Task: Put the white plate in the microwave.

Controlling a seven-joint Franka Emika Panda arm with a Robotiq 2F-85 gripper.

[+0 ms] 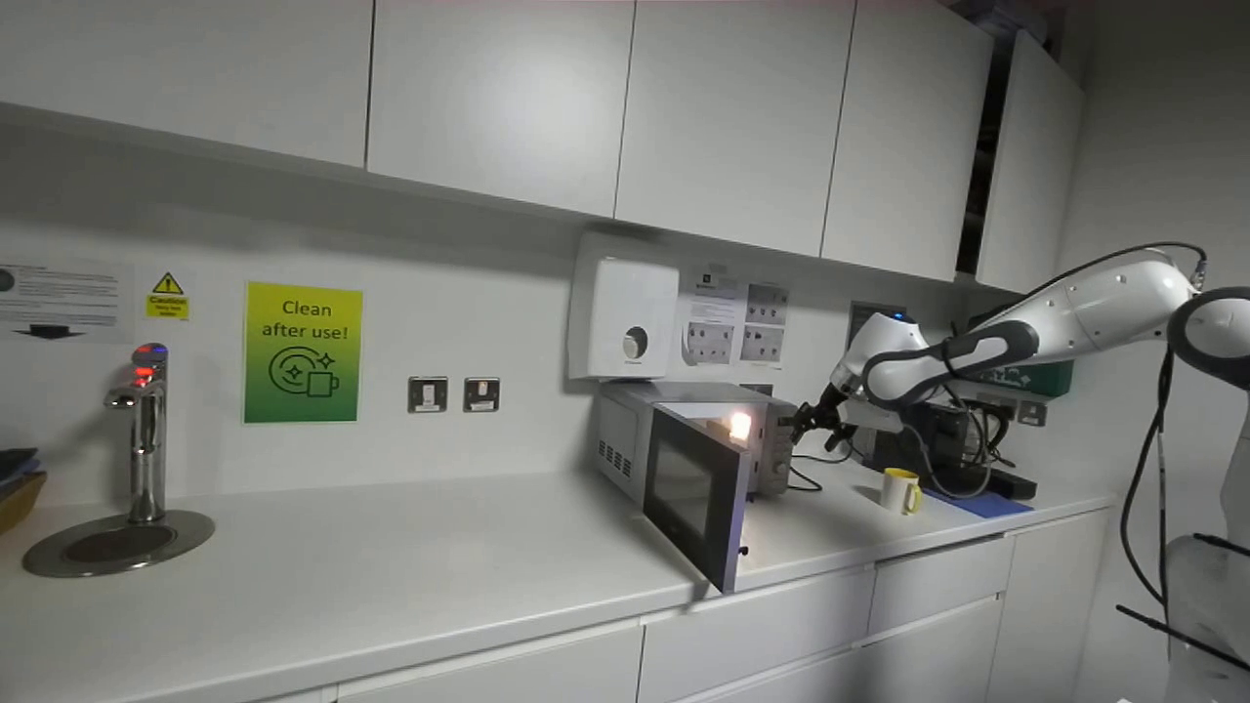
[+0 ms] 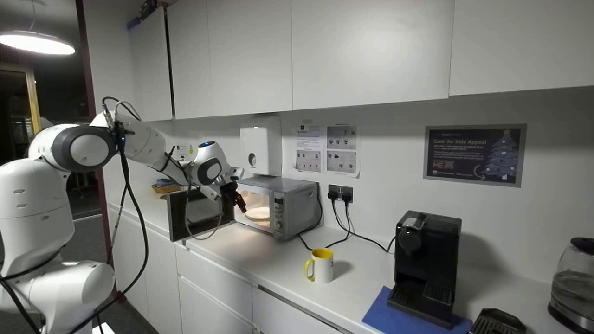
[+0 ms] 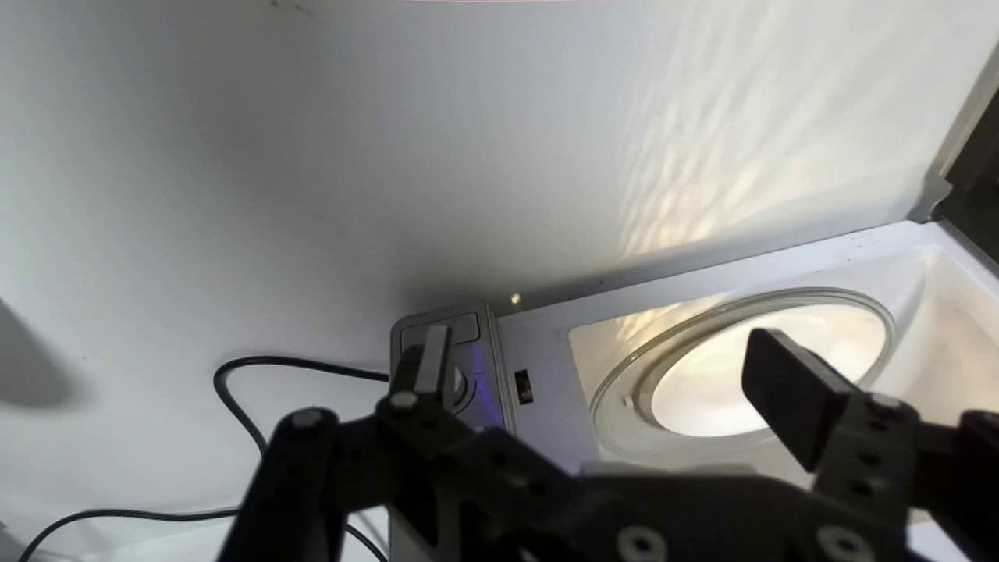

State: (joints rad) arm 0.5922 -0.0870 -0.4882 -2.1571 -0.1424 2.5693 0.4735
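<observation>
The white plate [image 3: 706, 382] is lying inside the microwave [image 2: 302, 206], resting on the round glass turntable [image 3: 615, 407] in a warm glow. The door [image 1: 695, 496] is standing wide open, its lower corner showing at the front edge of the counter [image 1: 391, 566]. The fingers [image 3: 796, 390] are hovering near the lit opening, standing well apart, and in the wrist view one is hiding part of the plate. Farther along the counter, a white mug [image 2: 322, 269] with a yellow inside and handle is standing upright, and beyond it a black coffee machine [image 2: 428, 260] is sitting on a blue mat [image 2: 377, 310]
</observation>
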